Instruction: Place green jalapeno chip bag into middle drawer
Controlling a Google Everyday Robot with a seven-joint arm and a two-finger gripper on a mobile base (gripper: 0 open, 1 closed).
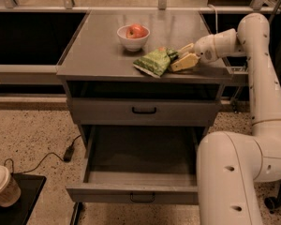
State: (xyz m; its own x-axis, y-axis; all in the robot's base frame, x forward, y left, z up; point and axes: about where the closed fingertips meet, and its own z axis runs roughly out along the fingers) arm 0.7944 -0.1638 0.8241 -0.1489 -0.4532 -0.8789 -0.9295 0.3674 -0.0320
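The green jalapeno chip bag (154, 62) lies on the grey countertop (98, 55) near its front edge, right of centre. My gripper (181, 56) reaches in from the right at counter height. Its pale fingers (186, 63) close around the bag's dark right end, one above and one below. The middle drawer (131, 192) stands pulled out below the counter, its dark floor bare, with a small black handle on its front panel. Above it is a shut drawer front (107, 111) with a black handle.
A white bowl (132, 42) with a red apple (136, 31) stands behind and to the left of the bag. My arm's large white body (229, 177) stands right next to the open drawer. A lidded paper cup (2, 186) stands on a black surface and a cable (42, 161) lies on the floor to the left.
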